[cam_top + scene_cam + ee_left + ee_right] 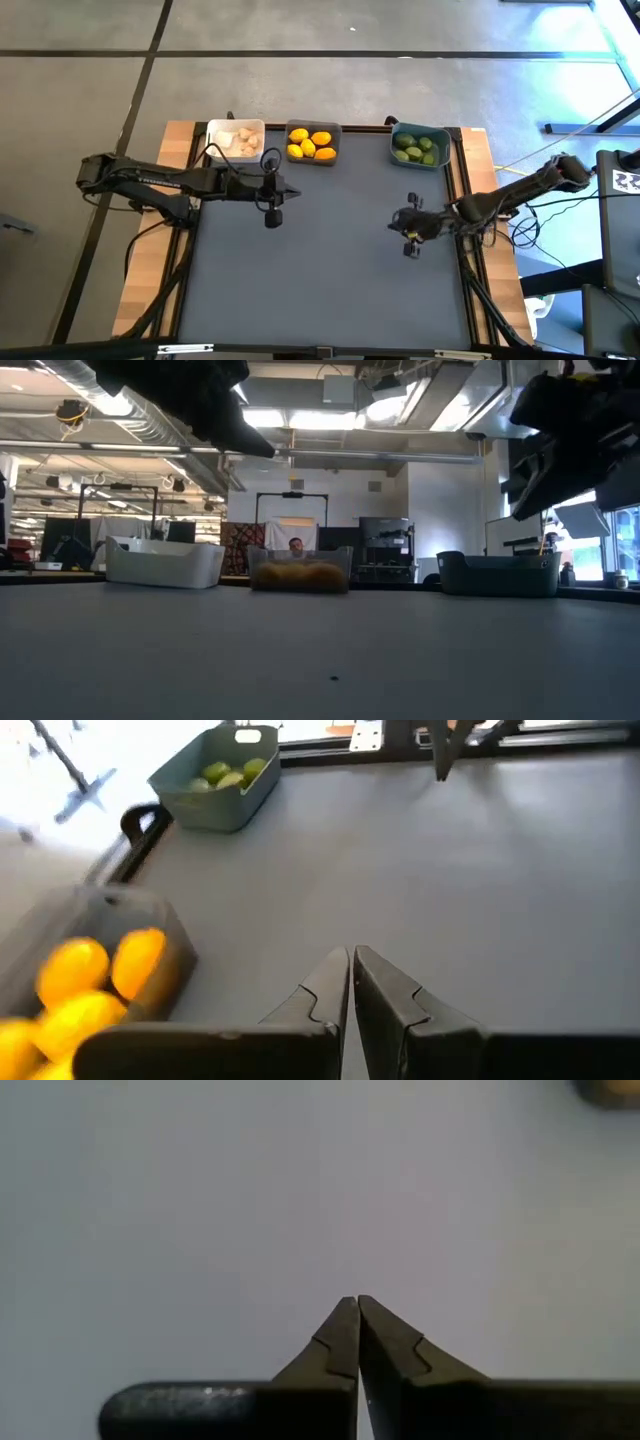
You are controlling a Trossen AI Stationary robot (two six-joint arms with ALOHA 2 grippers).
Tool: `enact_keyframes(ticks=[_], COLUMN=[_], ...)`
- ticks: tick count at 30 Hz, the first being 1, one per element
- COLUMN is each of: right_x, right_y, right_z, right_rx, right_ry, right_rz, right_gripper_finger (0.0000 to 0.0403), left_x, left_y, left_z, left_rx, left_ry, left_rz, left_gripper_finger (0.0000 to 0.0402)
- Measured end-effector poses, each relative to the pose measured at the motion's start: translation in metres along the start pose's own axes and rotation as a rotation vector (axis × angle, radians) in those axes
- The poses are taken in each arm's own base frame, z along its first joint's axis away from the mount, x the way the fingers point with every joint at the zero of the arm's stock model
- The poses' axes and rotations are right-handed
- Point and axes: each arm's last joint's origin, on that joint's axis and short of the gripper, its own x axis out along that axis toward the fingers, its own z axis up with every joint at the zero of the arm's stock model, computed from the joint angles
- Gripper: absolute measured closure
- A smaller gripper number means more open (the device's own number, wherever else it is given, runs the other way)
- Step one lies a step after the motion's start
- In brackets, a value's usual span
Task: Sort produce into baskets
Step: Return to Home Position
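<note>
Overhead, across upper centre: white bin (212,129) holds garlic (243,141), dark bin (313,126) lemons (310,146), teal bin (446,150) limes (416,148). Below them, left gripper (272,217) and right gripper (409,246) hover closed, holding nothing.

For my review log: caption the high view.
Garlic in white bin, lemons in dark bin, limes in teal bin; left gripper and right gripper shut over the mat.

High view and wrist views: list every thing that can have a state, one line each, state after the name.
White rectangular plastic bin: upright, holding whitish garlic bulbs.
Dark grey see-through bin: upright, holding yellow-orange lemons.
Teal-blue bin: upright, holding green limes.
Left tool: shut, holding nothing.
Right tool: shut, holding nothing.
</note>
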Motion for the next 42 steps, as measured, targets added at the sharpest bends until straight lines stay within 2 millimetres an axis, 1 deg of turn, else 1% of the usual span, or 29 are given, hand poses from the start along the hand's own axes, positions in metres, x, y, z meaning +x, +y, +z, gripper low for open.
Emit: enact_keyframes(ticks=[1,3,6,8,10,14,17,21,24,26,28,31,36,42], right_x=[-0.002,-0.006,-0.012,-0.017,-0.022,-0.037,-0.047,-0.053,-0.053,-0.051,-0.048,-0.041,-0.030,-0.029], right_y=[-0.004,-0.013,-0.024,-0.030,-0.036,-0.046,-0.052,-0.057,-0.058,-0.059,-0.059,-0.059,-0.058,-0.060], right_z=[-0.001,-0.006,-0.011,-0.014,-0.018,-0.026,-0.032,-0.043,-0.051,-0.056,-0.060,-0.063,-0.066,-0.066], right_rx=[0.004,0.013,0.027,0.034,0.046,0.070,0.090,0.100,0.104,0.109,0.110,0.120,0.129,0.130], right_ry=[-0.030,-0.073,-0.150,-0.192,-0.234,-0.359,-0.452,-0.577,-0.671,-0.717,-0.732,-0.731,-0.824,-0.837], right_rz=[0.015,0.047,0.101,0.120,0.126,0.157,0.183,0.209,0.231,0.240,0.237,0.200,0.206,0.149], right_gripper_finger=[0.0396,0.0393,0.0395,0.0399,0.0400,0.0397,0.0399,0.0400,0.0399,0.0399,0.0399,0.0398,0.0398,0.0398], left_x=[0.000,0.000,0.000,0.001,0.002,-0.001,-0.008,-0.024,-0.032,-0.038,-0.041,-0.045,-0.057,-0.071], left_y=[0.000,0.000,0.000,-0.001,0.001,0.012,0.013,0.012,0.012,0.012,0.011,0.007,0.004,0.003], left_z=[0.000,0.000,0.000,-0.002,-0.012,-0.033,-0.048,-0.059,-0.068,-0.070,-0.076,-0.083,-0.095,-0.116], left_rx=[-0.038,-0.054,0.009,0.072,0.093,0.009,-0.032,-0.082,-0.144,-0.183,-0.193,-0.182,-0.206,-0.234], left_ry=[0.001,-0.003,-0.002,-0.026,-0.034,-0.091,-0.160,-0.279,-0.307,-0.336,-0.307,-0.295,-0.341,-0.438], left_rz=[0.001,0.000,-0.013,-0.062,-0.102,-0.085,-0.088,-0.081,-0.087,-0.091,-0.095,-0.113,-0.133,-0.146], left_gripper_finger=[0.0385,0.0385,0.0384,0.0384,0.0384,0.0384,0.0384,0.0384,0.0384,0.0384,0.0384,0.0384,0.0384,0.0384])
